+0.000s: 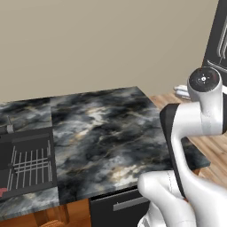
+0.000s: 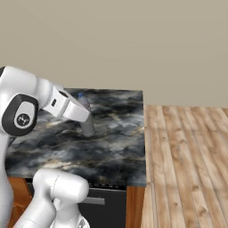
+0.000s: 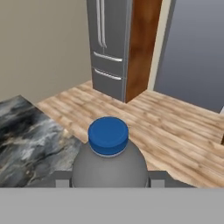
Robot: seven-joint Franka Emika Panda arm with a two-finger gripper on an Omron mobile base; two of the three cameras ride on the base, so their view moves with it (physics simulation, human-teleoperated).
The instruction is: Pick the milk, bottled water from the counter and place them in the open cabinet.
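The bottled water (image 3: 109, 164), a greyish bottle with a blue cap (image 3: 108, 134), stands upright between my gripper's (image 3: 109, 180) two fingers, which are shut on its body. From the right base view the same bottle (image 2: 88, 125) shows under my hand (image 2: 73, 109) over the far part of the marbled counter (image 2: 111, 147). I cannot tell whether its base touches the stone. In the left base view my own arm hides the hand. The milk and the open cabinet are out of view.
A sink with a wire rack (image 1: 29, 164) is set into the counter (image 1: 106, 128) at the left. The counter ends at the right over a wooden floor (image 2: 187, 156). A steel fridge (image 3: 109, 43) stands beyond it. A drawer with a silver handle (image 1: 128, 204) sits below the counter.
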